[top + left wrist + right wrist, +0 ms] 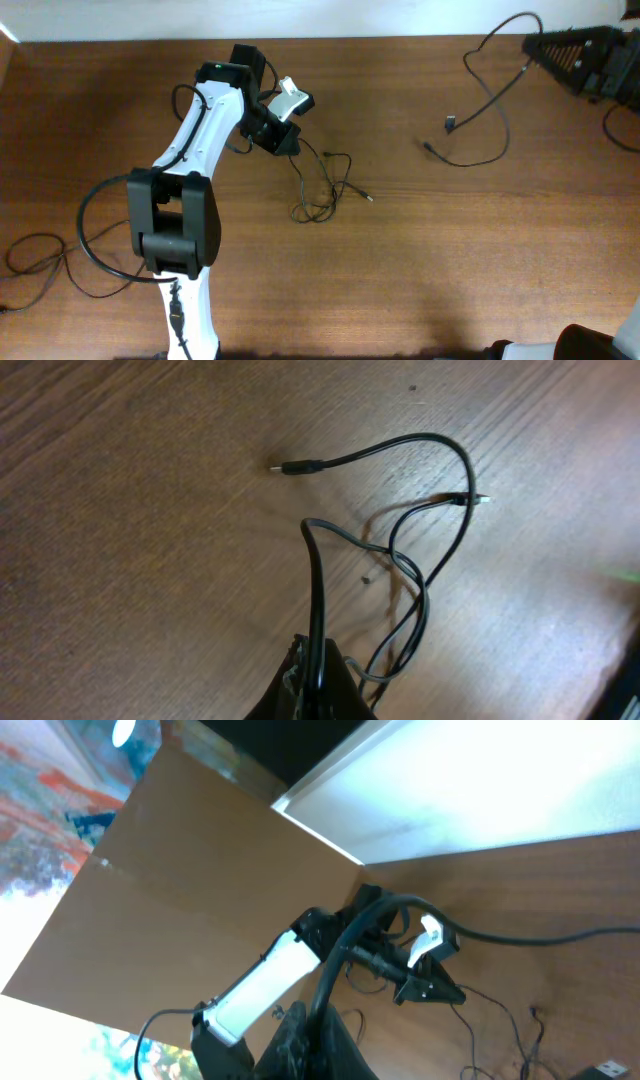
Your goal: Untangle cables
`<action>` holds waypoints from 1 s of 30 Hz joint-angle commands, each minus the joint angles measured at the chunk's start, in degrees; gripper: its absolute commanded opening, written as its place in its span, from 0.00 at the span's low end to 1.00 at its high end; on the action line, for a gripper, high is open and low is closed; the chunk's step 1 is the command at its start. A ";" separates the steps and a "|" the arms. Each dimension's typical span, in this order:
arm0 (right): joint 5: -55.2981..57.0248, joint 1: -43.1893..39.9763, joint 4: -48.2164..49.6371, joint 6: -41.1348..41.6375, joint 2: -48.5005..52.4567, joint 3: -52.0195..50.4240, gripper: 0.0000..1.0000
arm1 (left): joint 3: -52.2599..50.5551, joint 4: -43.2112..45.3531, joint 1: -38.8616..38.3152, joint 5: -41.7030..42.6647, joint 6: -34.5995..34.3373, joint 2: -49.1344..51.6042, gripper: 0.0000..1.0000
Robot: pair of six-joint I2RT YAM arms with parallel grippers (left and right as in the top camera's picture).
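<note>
Black cables trail across the table, left end effector and right end effector each clamped on one.

The left arm has glossy white tubular links between boxy black joint housings, a thick black cable looping out beside its lower housing and a small green light near the wrist. The right claw is matte black, wedge-shaped and ribbed.
</note>
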 commanded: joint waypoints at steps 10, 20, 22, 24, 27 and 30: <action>37.81 24.26 -14.64 -6.54 5.40 0.68 0.04 | 21.79 -10.56 0.74 0.63 -6.36 -2.82 0.00; 39.74 26.12 -14.88 -6.16 8.83 0.68 0.04 | 41.62 -16.65 16.57 -33.64 -25.27 -14.03 0.00; 39.74 26.12 -15.08 -6.16 8.83 0.68 0.04 | 41.38 -16.63 23.39 -33.86 -28.39 -13.73 0.00; 39.74 26.12 -15.69 -6.16 8.83 0.68 0.04 | 41.35 -15.50 32.52 -33.79 -32.98 -12.87 0.00; 39.76 26.12 -15.72 -6.16 8.83 0.68 0.04 | 41.29 -14.71 40.63 -33.83 -33.20 -10.51 0.00; 40.04 26.12 -16.11 -6.19 8.83 0.68 0.04 | 41.18 -15.37 46.66 -33.86 -34.95 -6.71 0.00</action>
